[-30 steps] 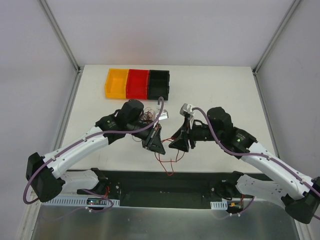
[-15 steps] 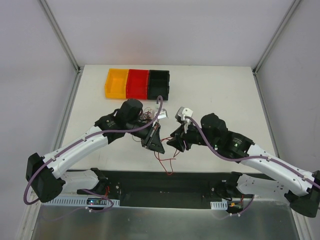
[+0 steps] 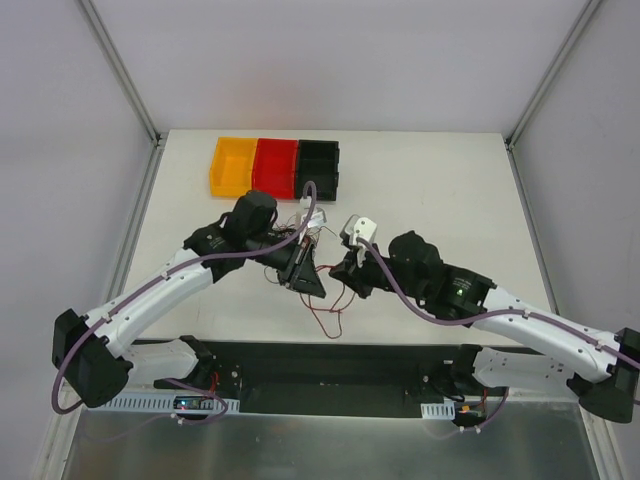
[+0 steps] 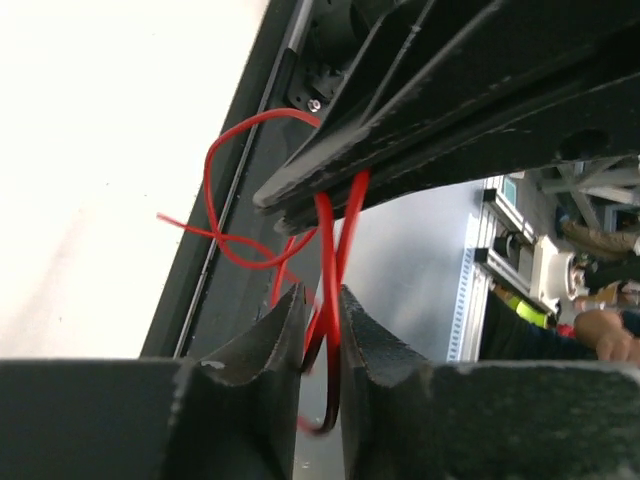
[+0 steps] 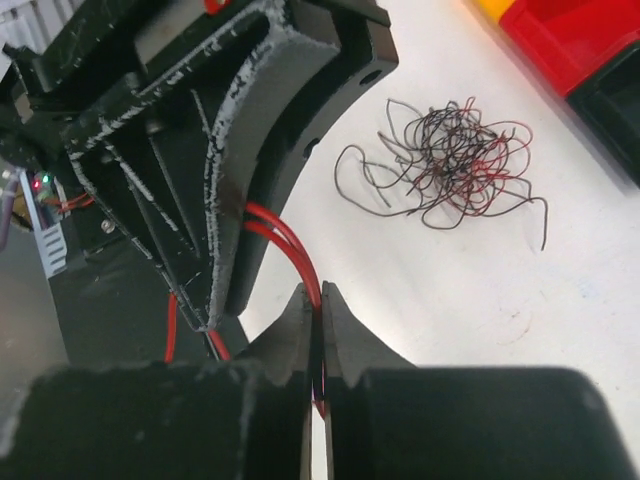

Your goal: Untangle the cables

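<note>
A red cable (image 5: pixel 290 245) runs between my two grippers above the table. The right gripper (image 5: pixel 318 290) is shut on it, with both strands pinched between its fingertips. My left gripper (image 4: pixel 320 292) has its jaws a little apart, and the red cable (image 4: pixel 325 250) runs loosely through the gap. In the top view the left gripper (image 3: pixel 308 280) and the right gripper (image 3: pixel 343 272) nearly touch, and red loops (image 3: pixel 325 315) hang below them. The other cables lie in a dark red, brown and black tangle (image 5: pixel 450 160) on the table, partly hidden under the left arm (image 3: pixel 297 233).
Three small bins stand in a row at the back of the white table (image 3: pixel 430 180): orange (image 3: pixel 232 165), red (image 3: pixel 274 167) and black (image 3: pixel 316 168). A black base strip (image 3: pixel 330 365) runs along the near edge, with metal frame posts at the table's back corners.
My right gripper has moved left up to the left gripper and shut on the red cable. The left jaws, shut before, have parted slightly.
</note>
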